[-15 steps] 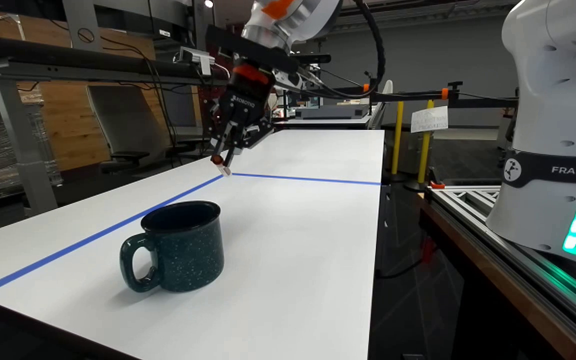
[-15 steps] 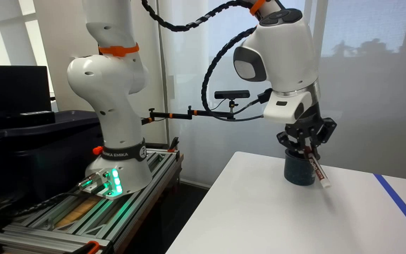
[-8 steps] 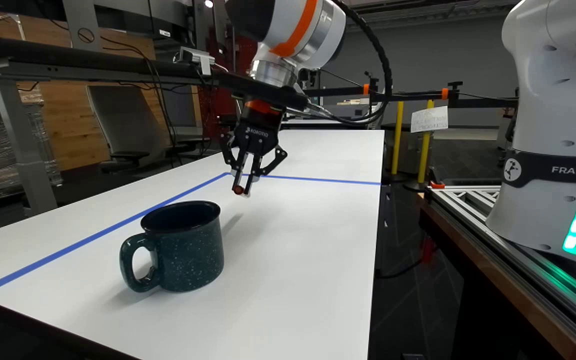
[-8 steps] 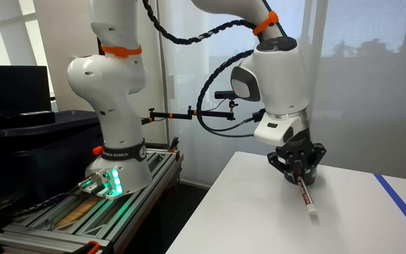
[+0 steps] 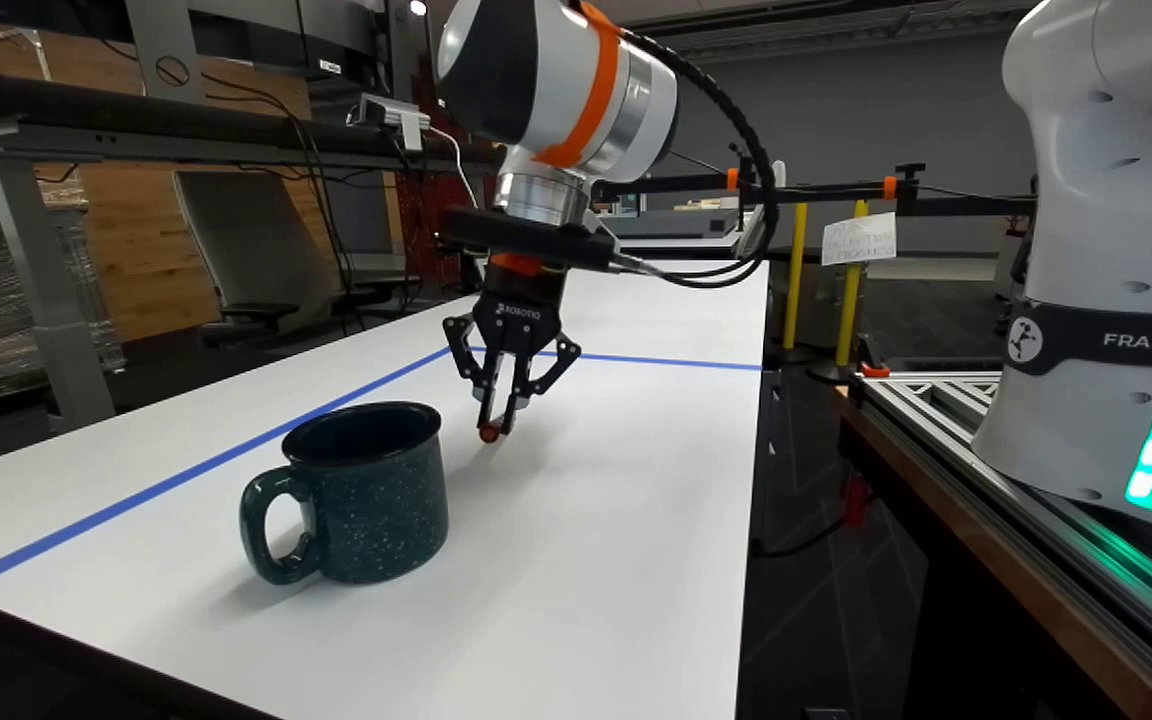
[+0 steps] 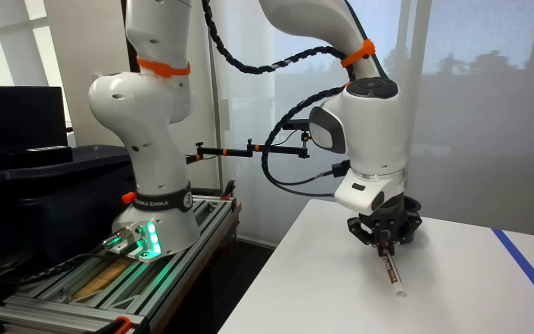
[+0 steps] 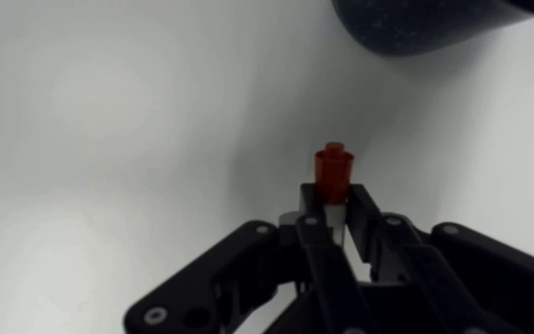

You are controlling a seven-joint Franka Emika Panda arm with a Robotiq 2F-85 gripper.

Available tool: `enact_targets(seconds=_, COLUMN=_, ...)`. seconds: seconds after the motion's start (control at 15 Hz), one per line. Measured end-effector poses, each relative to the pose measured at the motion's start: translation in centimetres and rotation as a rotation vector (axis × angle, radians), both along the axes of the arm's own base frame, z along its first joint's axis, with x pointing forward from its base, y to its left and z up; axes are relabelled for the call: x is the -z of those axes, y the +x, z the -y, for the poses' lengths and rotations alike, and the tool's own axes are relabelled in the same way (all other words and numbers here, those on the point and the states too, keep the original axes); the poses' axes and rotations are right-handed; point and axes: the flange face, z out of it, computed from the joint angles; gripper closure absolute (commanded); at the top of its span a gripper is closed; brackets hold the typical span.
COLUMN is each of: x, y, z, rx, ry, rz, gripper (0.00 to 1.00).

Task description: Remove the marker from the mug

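The dark teal mug [image 5: 376,510] stands upright on the white table; in an exterior view it is mostly hidden behind my gripper [image 6: 413,204]. Its side shows at the top of the wrist view [image 7: 410,28]. My gripper [image 5: 498,422] is beside the mug, outside it, with its fingers pointing down. It is shut on the marker [image 6: 392,274] near its red end, which also shows in the wrist view [image 7: 333,176]. The marker's pale end points away from the mug, low over the table. I cannot tell whether it touches the table.
The white table [image 5: 636,480] carries blue tape lines [image 5: 186,470], and another shows in an exterior view [image 6: 526,269]. The robot base [image 5: 1086,430] stands on a metal frame beside the table. A grey chair [image 5: 246,240] is behind the far edge.
My gripper has come down toward the table, still holding the marker, and has turned more upright. The marker's pale end is lower. The mug has not moved.
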Motion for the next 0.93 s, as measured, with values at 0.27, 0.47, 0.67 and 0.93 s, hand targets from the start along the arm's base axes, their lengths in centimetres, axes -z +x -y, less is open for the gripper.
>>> enact_targets(seconds=0.27, x=0.9, y=0.6, z=-0.7, rx=-0.015, ry=0.002, rz=-0.010, gripper=0.95)
enact_targets(seconds=0.47, x=1.4, y=0.9, z=-1.2, rx=-0.024, ry=0.004, rz=-0.017, gripper=0.54)
enact_targets(seconds=0.67, x=1.7, y=1.1, z=-1.5, rx=-0.031, ry=0.005, rz=-0.019, gripper=0.34)
enact_targets(seconds=0.93, x=1.2, y=1.3, z=-1.6, rx=-0.054, ry=-0.007, rz=-0.013, gripper=0.03)
